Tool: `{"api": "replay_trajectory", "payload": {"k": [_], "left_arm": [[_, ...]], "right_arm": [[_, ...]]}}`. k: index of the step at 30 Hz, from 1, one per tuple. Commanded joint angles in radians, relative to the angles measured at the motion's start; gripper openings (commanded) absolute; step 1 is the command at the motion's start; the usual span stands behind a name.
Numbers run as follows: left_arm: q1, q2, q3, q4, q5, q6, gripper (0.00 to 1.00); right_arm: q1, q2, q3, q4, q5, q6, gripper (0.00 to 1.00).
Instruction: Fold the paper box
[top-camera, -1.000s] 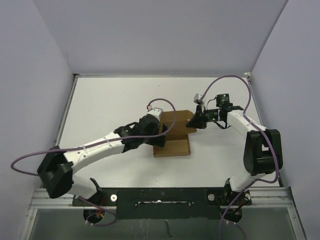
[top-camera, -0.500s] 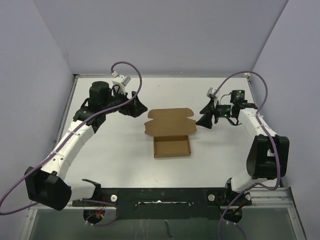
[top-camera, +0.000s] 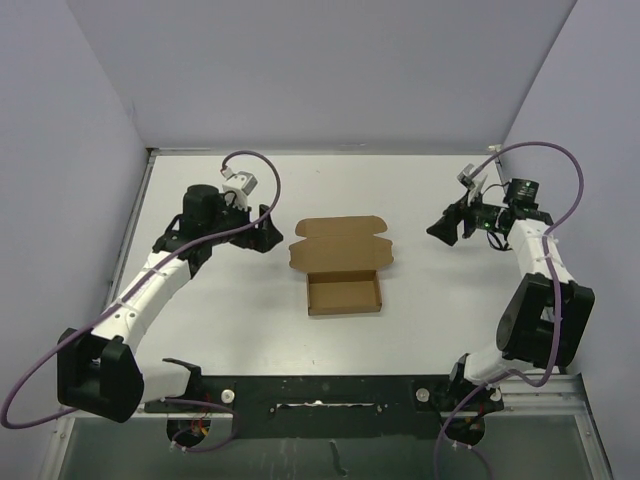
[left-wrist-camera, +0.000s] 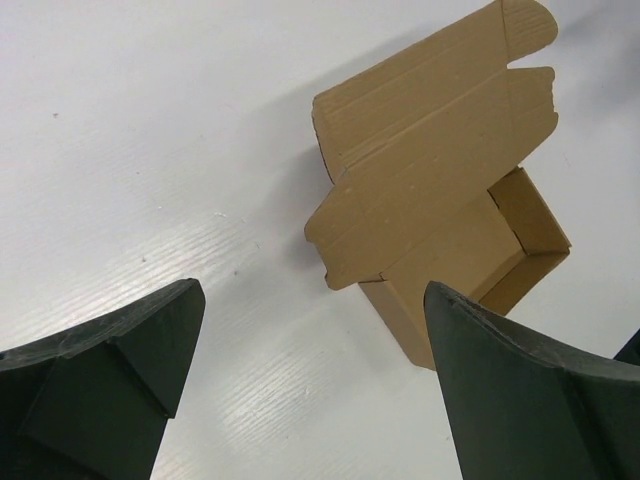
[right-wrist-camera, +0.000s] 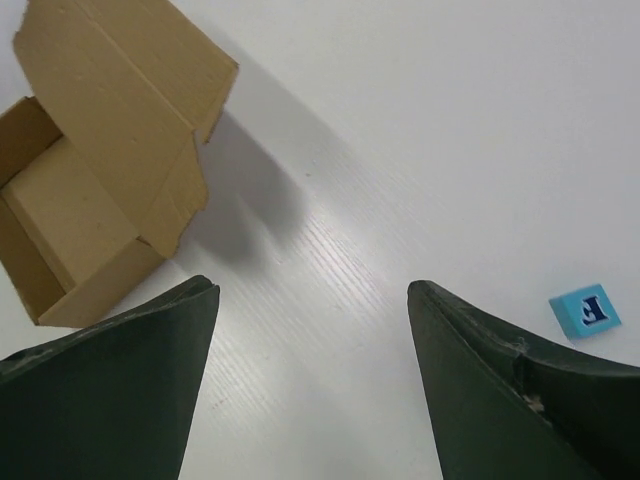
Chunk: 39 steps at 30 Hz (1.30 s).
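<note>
The paper box (top-camera: 343, 293) is a brown cardboard mailer resting at the middle of the white table, its shallow tray open upward. Its lid flap (top-camera: 340, 244) stands open behind the tray. The left wrist view has the paper box (left-wrist-camera: 440, 170) ahead and to the right. In the right wrist view the paper box (right-wrist-camera: 100, 150) is at the upper left. My left gripper (top-camera: 264, 235) (left-wrist-camera: 312, 292) hovers left of the box, open and empty. To the right of the box, my right gripper (top-camera: 441, 228) (right-wrist-camera: 310, 288) is likewise open and apart from it.
A tiny blue cube (right-wrist-camera: 584, 311) with a letter on it lies on the table at the right edge of the right wrist view. Lilac walls close in the table on the left, back and right. The arm bases sit along the near edge.
Both arms have pulled away from the box, the left one back to the left and the right one out to the right. Both grippers have opened. The box stays put with its lid raised.
</note>
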Motion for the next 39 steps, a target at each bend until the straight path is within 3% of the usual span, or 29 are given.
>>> {"api": "replay_trajectory", "payload": {"k": [1,8,15,21,39], "left_arm": [[0.013,-0.045,0.023,0.056,-0.022,-0.001,0.93],[0.041,-0.049,0.013,0.049,-0.161,-0.079,0.98],[0.057,-0.054,0.004,0.065,-0.146,-0.093,0.98],[0.057,-0.05,0.003,0.07,-0.13,-0.092,0.98],[0.082,-0.023,0.004,0.081,-0.094,-0.107,0.98]], "right_arm": [[-0.046,0.003,-0.005,0.132,0.124,0.124,0.78],[-0.045,0.053,0.004,0.252,0.467,0.273,0.78],[0.072,0.258,0.167,0.265,0.884,0.44,0.86],[0.08,0.454,0.41,0.122,0.927,0.585,0.8],[0.149,0.574,0.456,0.144,1.023,0.597,0.55]]}}
